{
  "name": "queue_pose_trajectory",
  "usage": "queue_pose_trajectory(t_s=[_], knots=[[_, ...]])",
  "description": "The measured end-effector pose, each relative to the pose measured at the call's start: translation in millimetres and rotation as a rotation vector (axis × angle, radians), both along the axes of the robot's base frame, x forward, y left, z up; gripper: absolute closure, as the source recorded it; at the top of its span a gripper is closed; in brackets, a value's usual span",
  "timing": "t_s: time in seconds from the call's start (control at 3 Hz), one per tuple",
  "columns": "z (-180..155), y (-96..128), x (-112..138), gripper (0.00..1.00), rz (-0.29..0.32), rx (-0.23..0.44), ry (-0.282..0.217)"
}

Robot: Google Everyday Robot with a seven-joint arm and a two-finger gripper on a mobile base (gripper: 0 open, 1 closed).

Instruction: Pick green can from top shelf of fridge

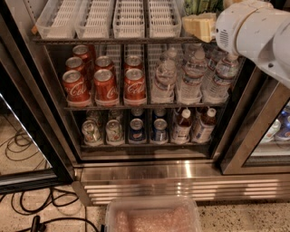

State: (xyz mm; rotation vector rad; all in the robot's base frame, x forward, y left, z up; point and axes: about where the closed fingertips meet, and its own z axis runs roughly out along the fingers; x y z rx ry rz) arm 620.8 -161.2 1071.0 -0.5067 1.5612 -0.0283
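Observation:
The fridge (149,174) stands open in front of me. Its top shelf (113,40) holds white slotted lane trays (129,18). At the shelf's right end, the lower part of the green can (199,5) shows pale green with dark streaks, cut off by the top edge. My gripper (200,26), pale yellow on a white arm (258,34), is at the right end of the top shelf, just below and in front of the can. I cannot tell if it touches the can.
Red cola cans (105,86) and water bottles (192,77) fill the middle shelf. Small cans (113,131) and bottles (181,127) stand on the bottom shelf. A clear tub (154,217) sits on the floor in front. Cables (27,204) lie at left by the open door (27,136).

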Motion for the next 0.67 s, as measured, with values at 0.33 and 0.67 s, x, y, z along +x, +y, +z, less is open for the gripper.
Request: queue_pose_trajectory(t_s=[0.33, 0.67], knots=[[6.4, 7.9, 11.5, 0.37, 0.026, 0.01, 0.003], [4.6, 9.7, 23.2, 0.35, 0.038, 0.015, 0.018]])
